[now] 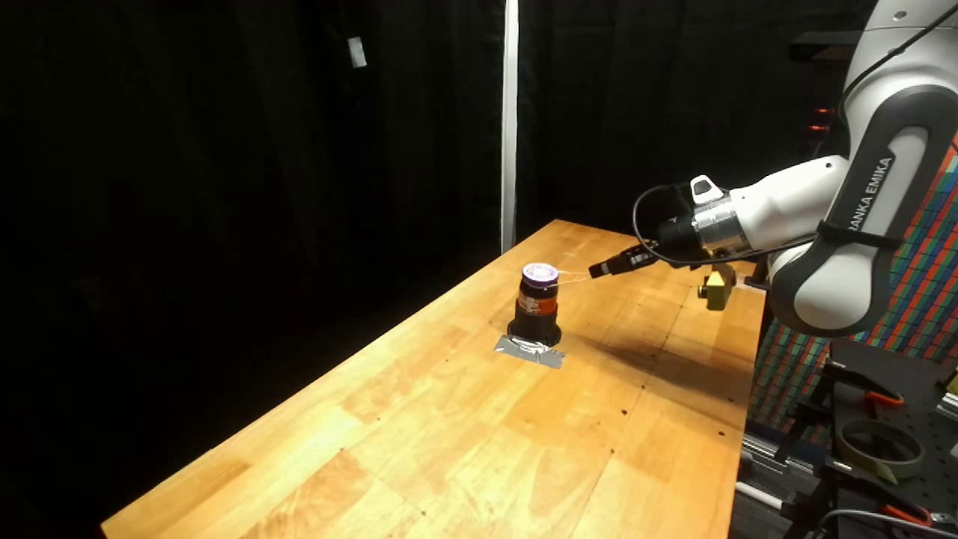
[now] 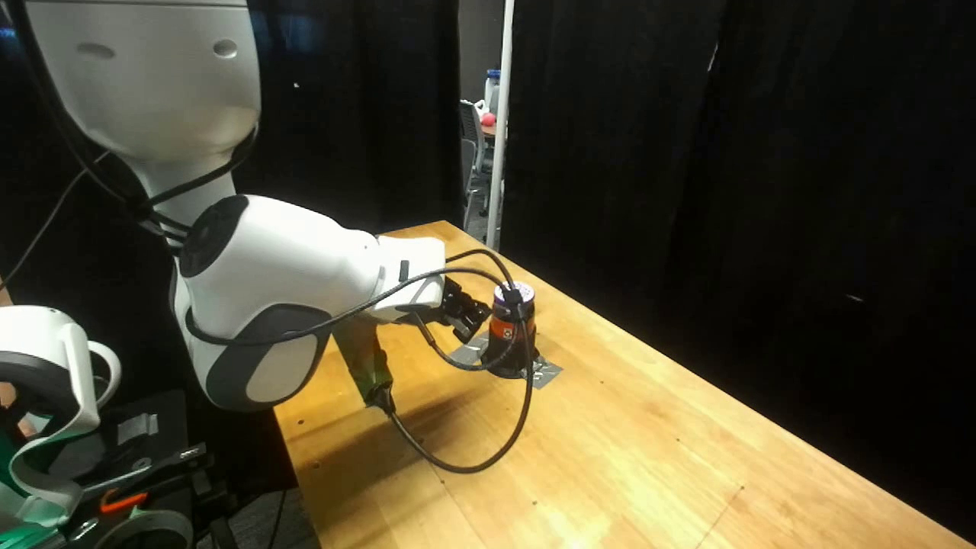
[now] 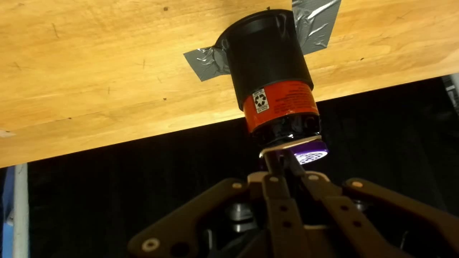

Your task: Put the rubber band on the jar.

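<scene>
The jar (image 1: 539,304) stands upright in a black holder (image 1: 534,327), with an orange label and purple-rimmed lid. It also shows in an exterior view (image 2: 502,330) and the wrist view (image 3: 283,102). The pale rubber band (image 1: 575,281) is stretched between the jar's top and my fingertips as two thin strands. In the wrist view the rubber band (image 3: 292,144) lies across the near side of the jar at the lid's lower edge. My gripper (image 3: 281,156) is shut on the band, beside the lid. It shows in both exterior views (image 1: 596,271) (image 2: 479,324). The jar's far side is hidden.
Silver tape (image 3: 317,30) fixes the holder to the wooden table (image 1: 449,419). A black cable (image 2: 528,404) loops from the arm and crosses in front of the jar in an exterior view. A wrist-mounted box (image 1: 718,288) hangs under the arm. Dark curtains stand behind the table.
</scene>
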### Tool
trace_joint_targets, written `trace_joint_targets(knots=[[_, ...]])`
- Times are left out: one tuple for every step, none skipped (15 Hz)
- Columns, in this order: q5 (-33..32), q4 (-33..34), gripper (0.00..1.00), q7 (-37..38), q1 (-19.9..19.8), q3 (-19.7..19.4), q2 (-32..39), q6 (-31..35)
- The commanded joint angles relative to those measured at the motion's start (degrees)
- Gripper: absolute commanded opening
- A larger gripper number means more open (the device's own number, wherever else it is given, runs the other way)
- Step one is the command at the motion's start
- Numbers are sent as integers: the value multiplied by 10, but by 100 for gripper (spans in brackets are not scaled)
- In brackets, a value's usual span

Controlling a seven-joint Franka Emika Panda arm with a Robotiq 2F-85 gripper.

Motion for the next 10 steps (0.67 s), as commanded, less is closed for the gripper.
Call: trace_joint_targets(knots=[[-10, -13, 11, 6, -1, -7, 9, 52], [-10, -14, 17, 6, 0, -8, 11, 58], [-10, -14, 22, 6, 0, -9, 12, 63], [-7, -15, 33, 3, 2, -10, 11, 58], [-5, -17, 47, 3, 2, -11, 8, 45], [-18, -24, 56, 11, -2, -9, -9, -6], [-2, -7, 38, 3, 5, -9, 11, 20], [-2, -8, 45, 2, 4, -9, 11, 5], [-2, -8, 54, 2, 4, -9, 10, -2], [-2, -8, 56, 2, 4, -9, 10, -4]])
